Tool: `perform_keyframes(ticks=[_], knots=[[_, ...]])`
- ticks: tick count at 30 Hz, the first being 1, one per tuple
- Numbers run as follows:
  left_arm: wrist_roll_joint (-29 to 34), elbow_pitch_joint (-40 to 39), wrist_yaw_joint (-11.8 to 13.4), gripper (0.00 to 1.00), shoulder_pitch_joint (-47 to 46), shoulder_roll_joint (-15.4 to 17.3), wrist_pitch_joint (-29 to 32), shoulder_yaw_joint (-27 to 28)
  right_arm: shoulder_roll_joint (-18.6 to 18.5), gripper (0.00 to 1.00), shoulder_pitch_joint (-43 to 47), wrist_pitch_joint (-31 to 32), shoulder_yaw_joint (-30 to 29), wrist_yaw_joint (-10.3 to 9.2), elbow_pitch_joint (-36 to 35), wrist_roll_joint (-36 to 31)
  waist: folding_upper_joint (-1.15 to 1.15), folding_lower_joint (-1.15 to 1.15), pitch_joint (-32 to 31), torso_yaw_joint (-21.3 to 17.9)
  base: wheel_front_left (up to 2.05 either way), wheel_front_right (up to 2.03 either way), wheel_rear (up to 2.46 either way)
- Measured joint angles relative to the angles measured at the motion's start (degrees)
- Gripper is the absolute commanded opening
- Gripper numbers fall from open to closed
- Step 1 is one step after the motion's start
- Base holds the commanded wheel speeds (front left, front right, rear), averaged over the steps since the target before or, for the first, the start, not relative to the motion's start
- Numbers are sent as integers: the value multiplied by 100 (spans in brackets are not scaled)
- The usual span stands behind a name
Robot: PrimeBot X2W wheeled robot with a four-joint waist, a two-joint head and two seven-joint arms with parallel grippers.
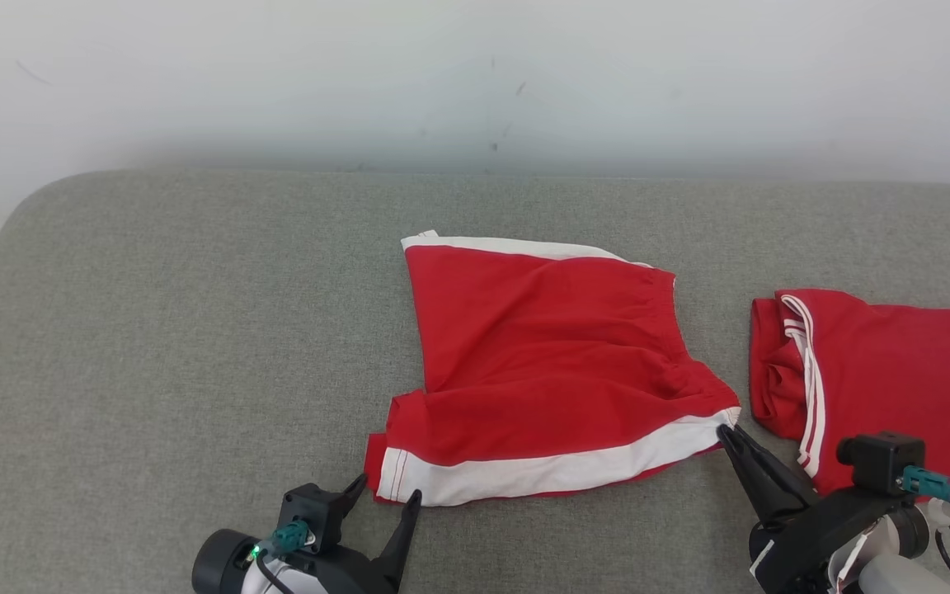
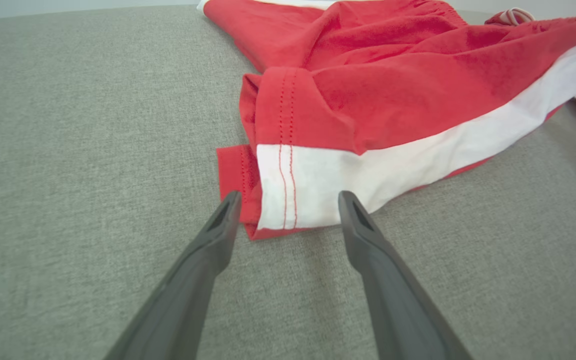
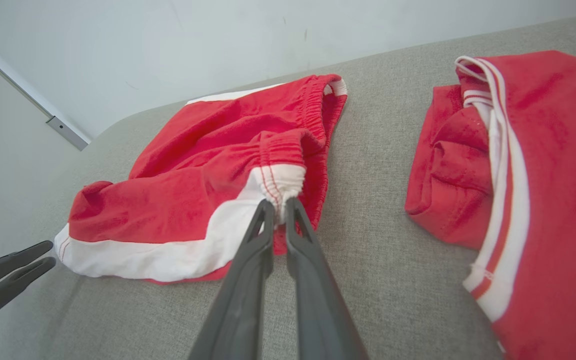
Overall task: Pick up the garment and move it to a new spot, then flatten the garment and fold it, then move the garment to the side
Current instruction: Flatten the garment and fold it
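Note:
The garment [image 1: 541, 363] is a pair of red shorts with a white side stripe, folded over on the grey cushioned surface [image 1: 195, 330]. My right gripper [image 1: 726, 431] is shut on the white waistband corner at the garment's [image 3: 208, 185] near right end, with the cloth bunched between the right gripper's [image 3: 279, 202] tips. My left gripper [image 1: 387, 488] stands open at the near left hem corner. In the left wrist view the garment's [image 2: 393, 100] white hem lies between the left gripper's [image 2: 289, 197] spread fingers, which rest low over the surface.
A second red garment [image 1: 887, 371] with white trim lies folded at the right, close to my right arm, and also appears in the right wrist view [image 3: 543, 150]. A pale wall [image 1: 475, 82] rises behind the surface's far edge. Bare grey surface stretches to the left.

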Motion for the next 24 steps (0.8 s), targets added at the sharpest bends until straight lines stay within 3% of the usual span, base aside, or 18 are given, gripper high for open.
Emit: perform_keyframes(ticks=[8, 9, 10, 11, 24], knots=[[-1, 68, 1, 100, 1, -9, 3, 69, 11, 0, -24, 13, 45, 0, -14, -2, 0, 0, 1, -71, 0, 0, 0], [-2, 70, 1, 64, 1, -21, 3, 73, 7, 0, -21, 13, 42, 0, -15, -2, 0, 0, 1, -83, 0, 0, 0], [-2, 77, 1, 46, 0, -44, 7, 69, 0, 0, -21, 13, 40, 0, -20, -2, 0, 0, 5, -102, 0, 0, 0], [-3, 87, 1, 0, 0, -56, 29, 67, -2, 0, -21, 13, 37, -1, -20, -2, 0, 0, 8, -108, 0, 0, 0], [14, 15, 1, 0, 63, -48, -9, 157, -58, 0, 20, 12, -33, -10, -12, 0, 0, 0, -22, -90, 0, 0, 0]])
